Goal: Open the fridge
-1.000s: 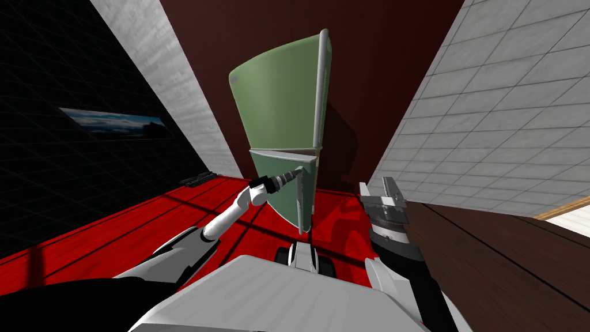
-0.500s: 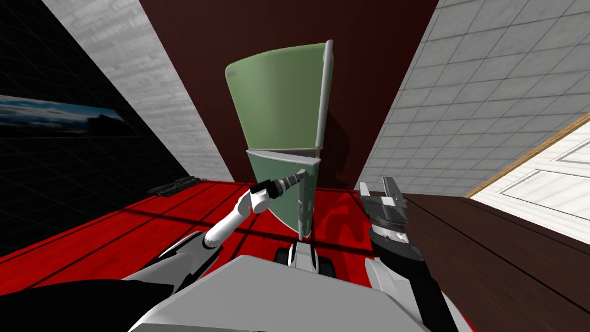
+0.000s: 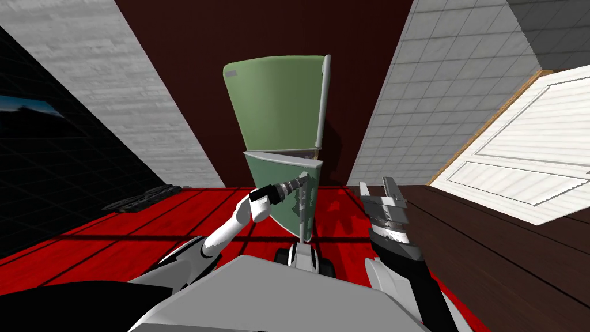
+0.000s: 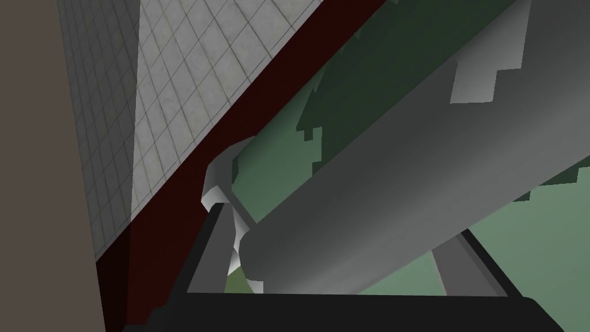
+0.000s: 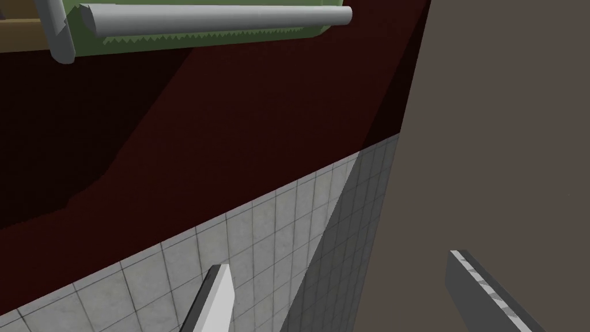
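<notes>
My left gripper [image 3: 298, 183] is clamped on the grey bar handle [image 4: 374, 173] of the lower door [image 3: 269, 170]; the bar fills the gap between my two fingers, near its end bracket. That door belongs to the pale green fridge [image 3: 276, 98], which stands against the dark red wall [image 3: 190, 40] at the far edge of the red floor [image 3: 115, 236].

The lower door looks cracked open at its handle edge, with a thin wedge of its top showing under the upper door [image 3: 282, 75]. I judge the task begun but far from done: most of the swing is left. The upper door sits flush, and its long handle [image 3: 322, 98] is untouched.

My right gripper [image 3: 377, 189] hangs wide apart and empty, to the right of the fridge and well clear of it. A grey tiled wall [image 3: 415, 86] and a white panelled door [image 3: 518, 155] lie to that side. A flat dark object [image 3: 138, 199] rests on the floor to the left. My own base, close under the door, may crowd its swing.
</notes>
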You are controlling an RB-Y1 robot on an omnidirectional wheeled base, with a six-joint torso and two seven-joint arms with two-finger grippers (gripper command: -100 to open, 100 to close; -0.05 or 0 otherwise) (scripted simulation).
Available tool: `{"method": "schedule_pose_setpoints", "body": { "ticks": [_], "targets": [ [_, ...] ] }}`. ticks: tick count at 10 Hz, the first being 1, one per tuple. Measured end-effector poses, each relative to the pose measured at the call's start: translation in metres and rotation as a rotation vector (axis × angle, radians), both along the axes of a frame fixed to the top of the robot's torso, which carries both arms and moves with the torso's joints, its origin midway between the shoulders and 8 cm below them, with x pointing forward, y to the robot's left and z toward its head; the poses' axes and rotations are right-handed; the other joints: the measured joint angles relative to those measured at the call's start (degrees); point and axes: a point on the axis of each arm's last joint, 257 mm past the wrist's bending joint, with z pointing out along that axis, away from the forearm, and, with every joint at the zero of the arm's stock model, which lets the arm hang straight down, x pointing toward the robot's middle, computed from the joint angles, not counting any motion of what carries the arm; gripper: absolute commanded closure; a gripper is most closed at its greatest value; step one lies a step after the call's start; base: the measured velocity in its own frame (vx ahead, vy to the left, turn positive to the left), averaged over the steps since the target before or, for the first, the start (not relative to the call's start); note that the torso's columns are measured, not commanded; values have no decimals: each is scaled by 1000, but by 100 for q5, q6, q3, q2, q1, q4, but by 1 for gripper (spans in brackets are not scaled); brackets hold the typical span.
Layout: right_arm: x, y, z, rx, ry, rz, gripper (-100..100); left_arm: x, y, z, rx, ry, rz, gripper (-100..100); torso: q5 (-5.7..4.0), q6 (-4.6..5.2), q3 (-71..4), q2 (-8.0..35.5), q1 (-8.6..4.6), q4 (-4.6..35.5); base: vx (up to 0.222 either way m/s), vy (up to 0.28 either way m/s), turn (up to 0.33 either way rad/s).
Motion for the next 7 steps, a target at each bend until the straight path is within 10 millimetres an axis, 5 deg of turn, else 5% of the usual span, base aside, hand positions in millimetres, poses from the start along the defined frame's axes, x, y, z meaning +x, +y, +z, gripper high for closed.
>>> {"method": "schedule_pose_setpoints", "body": {
  "ticks": [7],
  "targets": [
    [0,0,0,0,0,0,0,-18,-13,-1,11,-11,37,100,11,5,3,4,25,-1,-63,143,-171]
  ]
}}
